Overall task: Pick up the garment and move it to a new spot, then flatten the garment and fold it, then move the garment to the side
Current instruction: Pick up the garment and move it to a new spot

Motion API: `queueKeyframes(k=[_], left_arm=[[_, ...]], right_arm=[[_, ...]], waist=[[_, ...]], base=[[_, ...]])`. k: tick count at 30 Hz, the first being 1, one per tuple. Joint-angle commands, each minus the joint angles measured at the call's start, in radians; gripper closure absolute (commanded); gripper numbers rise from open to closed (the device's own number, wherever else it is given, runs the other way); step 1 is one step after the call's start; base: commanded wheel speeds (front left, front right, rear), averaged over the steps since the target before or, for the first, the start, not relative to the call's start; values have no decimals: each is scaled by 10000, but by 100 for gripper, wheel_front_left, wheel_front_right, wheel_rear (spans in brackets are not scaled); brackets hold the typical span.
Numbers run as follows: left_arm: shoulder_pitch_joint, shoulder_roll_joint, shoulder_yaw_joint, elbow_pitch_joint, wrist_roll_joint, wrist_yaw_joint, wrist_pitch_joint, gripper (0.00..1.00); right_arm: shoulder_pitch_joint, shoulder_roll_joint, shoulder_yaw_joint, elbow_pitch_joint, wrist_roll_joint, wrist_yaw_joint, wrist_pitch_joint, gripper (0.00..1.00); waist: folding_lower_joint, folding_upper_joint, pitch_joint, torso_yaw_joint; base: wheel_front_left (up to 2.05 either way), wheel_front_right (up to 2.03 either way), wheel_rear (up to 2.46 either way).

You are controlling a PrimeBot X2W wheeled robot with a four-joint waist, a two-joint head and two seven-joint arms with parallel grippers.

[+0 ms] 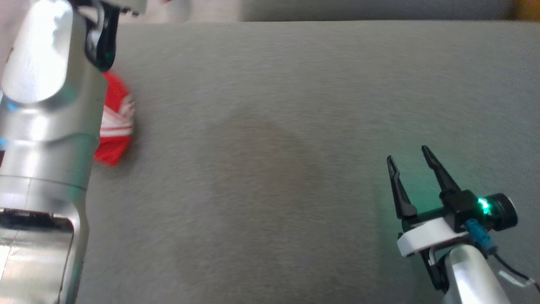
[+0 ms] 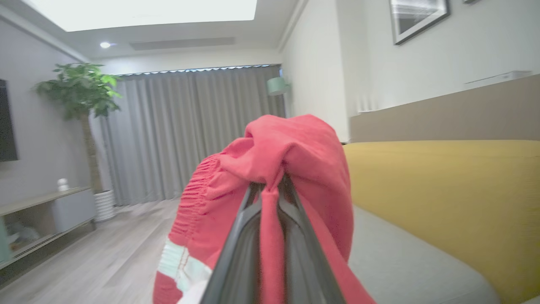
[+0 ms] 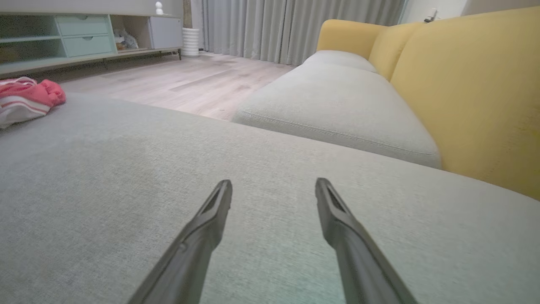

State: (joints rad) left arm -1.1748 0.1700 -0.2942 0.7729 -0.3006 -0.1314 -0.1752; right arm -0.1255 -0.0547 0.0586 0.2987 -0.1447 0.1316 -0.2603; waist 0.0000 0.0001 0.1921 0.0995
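Left pincer (image 2: pixel 270 188) is pressed together, pinching a fold of the red garment (image 2: pixel 295 147). The cloth bunches over and around both fingertips, and the white-striped hem (image 2: pixel 181 261) hangs at lower left of the fingers. In the head view the garment sits at the far left of the grey cushion (image 1: pixel 270 126), partly hidden behind the silver left arm (image 1: pixel 46 126). Cannot tell if it is clear of the cushion. Right pincer (image 1: pixel 407 153) is spread wide, low over the cushion at lower right, well apart from the garment. Yellow sofa back (image 3: pixel 464 84) lies beyond.
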Motion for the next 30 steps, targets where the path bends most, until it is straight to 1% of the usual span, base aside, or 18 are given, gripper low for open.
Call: queueKeyframes(k=[1,4,8,13,14,16,20,23,24,25,28,30], left_arm=[[-507,422,-13,-658,-128,10,218,100],[-229,414,-429,-1258,-337,10,607,100],[356,220,-831,-1762,-511,9,989,100],[1473,-151,-1384,-1740,-478,67,1165,100],[1473,-151,-1384,-1740,-478,67,1165,100],[2124,-375,-1666,-1521,-470,96,1140,100],[3496,-806,-2459,-975,-310,127,772,100],[4566,-1097,-2937,-523,-722,108,579,100],[4857,-1147,-3087,-462,-937,100,502,67],[5110,-1175,-3294,-471,-1128,90,390,0],[5826,-1191,-4203,-1174,-2221,81,-62,0],[6125,-1193,-4709,-1692,-2674,294,-415,0]], right_arm=[[-245,41,223,-418,229,-9,-15,0],[-272,42,206,-586,680,-9,-15,0],[-209,43,294,-725,1194,-9,-15,0],[-262,44,673,-871,1762,-9,-15,0],[-262,44,673,-871,1762,-9,-15,0],[-290,44,767,-941,1952,-9,-15,0],[-338,44,846,-1063,2235,-9,-15,0],[-355,44,828,-1087,2362,-9,-15,0],[-351,44,801,-1093,2381,-9,-15,0],[-337,44,760,-1092,2390,-9,-15,0],[-251,45,687,-1033,2346,-9,-15,0],[-172,45,670,-981,2279,-9,-15,0]], waist=[[0,-1,122,-1203],[0,-1,193,-2018],[0,-1,304,-3058],[0,-1,532,-4149],[0,-1,532,-4149],[0,-1,607,-4449],[0,-1,819,-4777],[0,-1,919,-4826],[0,-1,935,-4797],[0,-1,933,-4745],[0,-1,802,-4484],[0,-1,617,-4206]], base=[[0,0,0],[0,0,0],[0,0,0],[0,0,0],[0,0,0],[0,0,0],[0,0,0],[0,0,0],[0,0,0],[0,0,0],[0,0,0],[0,0,0]])
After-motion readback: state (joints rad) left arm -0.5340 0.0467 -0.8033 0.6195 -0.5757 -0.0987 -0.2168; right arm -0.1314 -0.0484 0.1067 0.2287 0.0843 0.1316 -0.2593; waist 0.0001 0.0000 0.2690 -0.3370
